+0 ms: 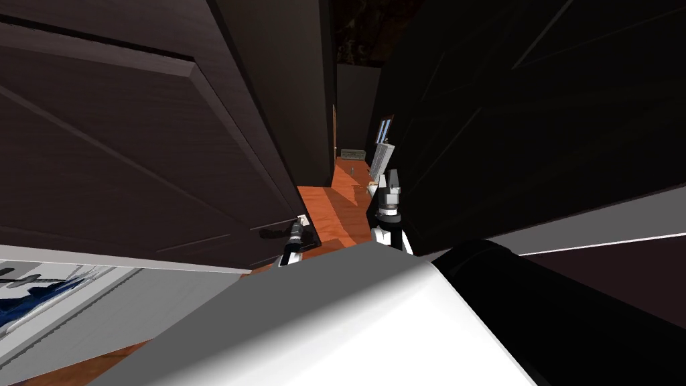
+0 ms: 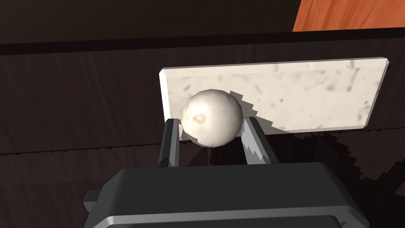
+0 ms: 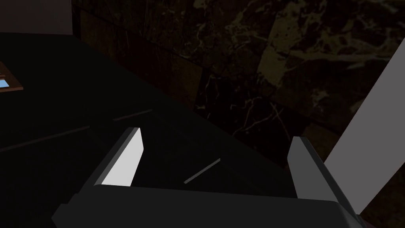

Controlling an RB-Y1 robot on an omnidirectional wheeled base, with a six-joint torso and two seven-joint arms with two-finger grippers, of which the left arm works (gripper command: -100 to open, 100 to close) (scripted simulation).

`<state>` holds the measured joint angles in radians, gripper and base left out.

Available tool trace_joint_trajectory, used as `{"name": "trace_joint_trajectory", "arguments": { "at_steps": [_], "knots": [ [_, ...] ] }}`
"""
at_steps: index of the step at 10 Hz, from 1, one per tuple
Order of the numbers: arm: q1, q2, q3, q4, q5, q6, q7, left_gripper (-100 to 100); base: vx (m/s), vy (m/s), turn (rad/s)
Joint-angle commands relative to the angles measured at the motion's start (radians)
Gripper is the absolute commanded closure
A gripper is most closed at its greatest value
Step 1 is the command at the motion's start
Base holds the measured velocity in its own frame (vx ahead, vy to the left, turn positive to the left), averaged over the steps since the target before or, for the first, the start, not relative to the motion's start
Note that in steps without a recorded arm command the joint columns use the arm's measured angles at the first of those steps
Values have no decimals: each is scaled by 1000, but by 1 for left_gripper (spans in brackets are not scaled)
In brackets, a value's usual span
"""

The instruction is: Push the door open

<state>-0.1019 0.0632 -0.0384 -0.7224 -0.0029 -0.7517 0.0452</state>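
Left gripper (image 2: 209, 120) dark body sits closest in its wrist view, 2 fingers (image 2: 170, 140) rising from it and clamped on a white round knob (image 2: 212, 118). Finger spacing is well under the open width and both blades touch the knob's sides, so it is grasping the knob. Knob sits near 1 end of a white speckled rectangular plate (image 2: 277, 95). Plate is mounted flat on the door (image 2: 79, 99), which is dark brown with faint wood grain. Strip of orange wood floor (image 2: 348, 14) shows past the door's edge.

Head view: door (image 1: 134, 147) takes up the left side, panelled, with the knob (image 1: 303, 219) and plate low on it, close to its free edge. Left gripper (image 1: 295, 236) is right at them. A gap shows between the door's free edge and a dark panelled surface (image 1: 536, 134) on the right, with orange floor (image 1: 335, 208) running through it. Right arm is raised in front of that gap, just right of the left gripper and apart from the door. Right gripper (image 3: 216, 134) is released: 2 fingers (image 3: 126, 158) spread wide, nothing between them. Light grey wall (image 1: 161, 295) with a blue-and-white picture (image 1: 40, 288) sits at the near left, below the door.
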Motion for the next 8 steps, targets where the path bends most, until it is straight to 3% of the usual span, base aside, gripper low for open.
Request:
{"name": "trace_joint_trajectory", "arguments": {
  "at_steps": [1,2,4,6,7,8],
  "knots": [
    [-38,16,27,50,14,-39,-3,100,96,-51,41],
    [-38,16,27,73,14,-39,-3,100,36,-15,-19],
    [-38,16,27,73,14,-39,-3,100,-1,12,13],
    [-39,21,55,76,28,-39,-14,100,100,-47,109],
    [-45,22,53,82,30,-37,-9,-100,-59,-88,96],
    [-45,21,54,81,31,-37,-9,-100,-200,-72,48]
  ]
}}
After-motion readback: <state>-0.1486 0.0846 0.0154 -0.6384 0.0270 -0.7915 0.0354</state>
